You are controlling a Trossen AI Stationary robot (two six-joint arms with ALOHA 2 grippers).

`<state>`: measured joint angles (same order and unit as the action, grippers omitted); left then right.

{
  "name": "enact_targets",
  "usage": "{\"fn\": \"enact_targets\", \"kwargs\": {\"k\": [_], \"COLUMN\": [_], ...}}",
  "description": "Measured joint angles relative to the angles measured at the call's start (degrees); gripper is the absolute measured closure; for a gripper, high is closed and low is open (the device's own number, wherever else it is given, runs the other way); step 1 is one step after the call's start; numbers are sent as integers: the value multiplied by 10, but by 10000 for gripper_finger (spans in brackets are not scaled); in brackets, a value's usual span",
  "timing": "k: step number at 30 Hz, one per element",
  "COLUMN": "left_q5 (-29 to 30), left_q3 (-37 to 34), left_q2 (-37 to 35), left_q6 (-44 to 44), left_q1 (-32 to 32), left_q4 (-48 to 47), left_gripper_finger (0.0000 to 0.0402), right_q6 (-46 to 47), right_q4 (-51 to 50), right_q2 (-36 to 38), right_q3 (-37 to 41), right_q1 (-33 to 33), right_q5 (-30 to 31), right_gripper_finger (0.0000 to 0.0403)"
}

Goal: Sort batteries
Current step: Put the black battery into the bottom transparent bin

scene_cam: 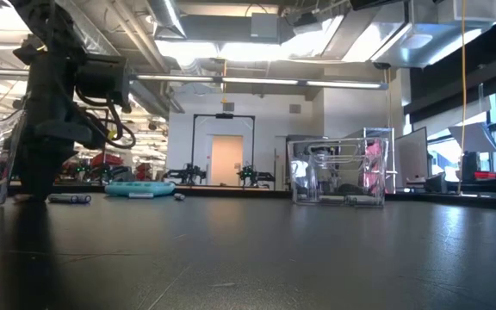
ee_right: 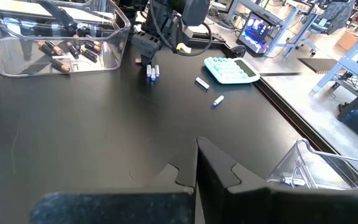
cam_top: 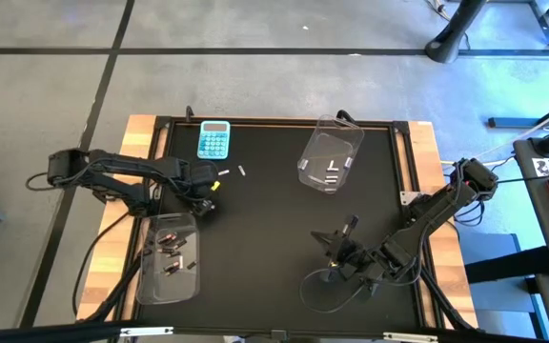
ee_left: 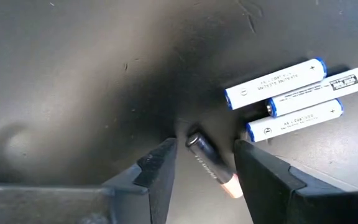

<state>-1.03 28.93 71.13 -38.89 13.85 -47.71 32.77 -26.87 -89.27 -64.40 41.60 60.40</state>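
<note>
Straddling a dark battery (ee_left: 211,163) on the black counter (cam_top: 274,229), the left gripper (ee_left: 204,163) stands with its fingers (ee_left: 160,171) open, one on each side of the cell and apparently not yet touching it. The step in hand looks like a pick: this dark cell, with its reddish end nearest the wrist, belongs with the others of its kind in the clear bin (cam_top: 168,257) at the left near edge, where several dark-and-red batteries already lie. Just beyond the fingers sit three white batteries (ee_left: 294,93) side by side, close enough that a careless closing or lift could nudge them.

The next move, as I judge it, calls for the fingers to close squarely across the cell's body, then a lift and a short carry toward the near side, to the left bin. The cell lies at a slant between the fingers, so it may roll or twist as they meet it.

The right gripper (ee_right: 194,177) waits near the right front of the counter with its fingers closed and nothing in them. The second clear bin (cam_top: 331,152), far right of centre, holds a few pale batteries; two more white ones (ee_right: 207,91) lie loose beside the light-blue calculator (cam_top: 213,139).

From overhead the left gripper hides the dark cell entirely, and the level view shows only the arm's bulk there. The bins' contents are too small to count surely.
</note>
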Motion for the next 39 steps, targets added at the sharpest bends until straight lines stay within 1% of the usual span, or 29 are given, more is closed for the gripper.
{"fn": "enact_targets", "kwargs": {"k": [4,8,12,14,16,20,23,27,34,39], "left_q5": [-2,-1,-3,-6,-4,3,7,29,70,94], "left_q3": [-1,-1,-1,-1,0,7,17,37,67,100], "left_q2": [0,0,1,0,0,2,4,3,3,3], "left_q6": [-4,-9,4,14,17,35,50,69,91,117], "left_q1": [1,6,12,16,20,32,39,45,47,45], "left_q4": [-2,-11,-16,-12,-11,-12,-16,-4,-9,-13], "left_gripper_finger": [272,321,373,388,388,374,376,386,375,385], "right_q6": [0,0,0,0,0,0,0,0,0,0], "right_q4": [0,0,0,0,0,0,0,0,-2,-2], "right_q2": [0,0,0,0,0,0,0,0,0,0], "right_q3": [0,0,0,0,0,0,0,0,0,0], "right_q1": [0,0,0,0,0,0,0,0,0,0], "right_q5": [0,0,0,0,0,0,0,0,0,0], "right_gripper_finger": [396,396,396,396,396,396,396,396,396,396]}}
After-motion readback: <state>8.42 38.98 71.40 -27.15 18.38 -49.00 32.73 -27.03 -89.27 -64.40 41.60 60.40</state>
